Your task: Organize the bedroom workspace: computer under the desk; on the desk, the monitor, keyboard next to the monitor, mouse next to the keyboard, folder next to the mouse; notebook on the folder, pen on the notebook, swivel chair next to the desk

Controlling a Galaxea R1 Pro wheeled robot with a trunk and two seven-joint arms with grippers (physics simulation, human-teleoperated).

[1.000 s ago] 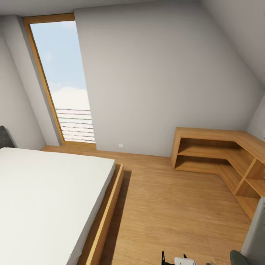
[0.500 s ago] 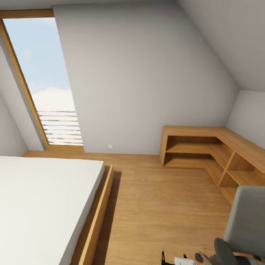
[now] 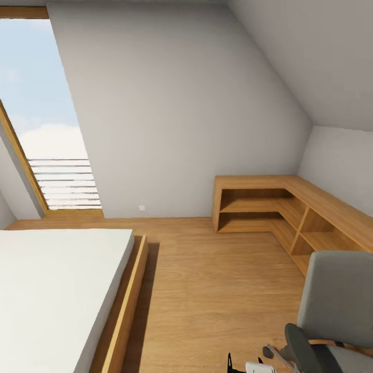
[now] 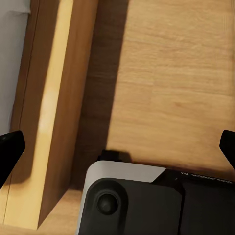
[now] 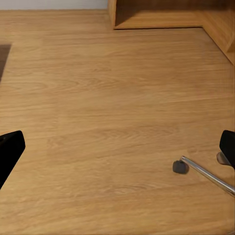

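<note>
The swivel chair (image 3: 336, 305) stands upright on the wood floor (image 3: 217, 290), near the corner shelf unit (image 3: 290, 207). Its backrest is grey and the seat darker. A chrome leg (image 5: 208, 175) ends in a black caster (image 5: 179, 167) touching the floor.

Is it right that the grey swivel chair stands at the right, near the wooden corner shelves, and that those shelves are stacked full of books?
Not quite. The head view shows the grey swivel chair at the right, near the wooden corner shelves, but the shelf compartments that can be seen hold nothing, with no books in them.
</note>
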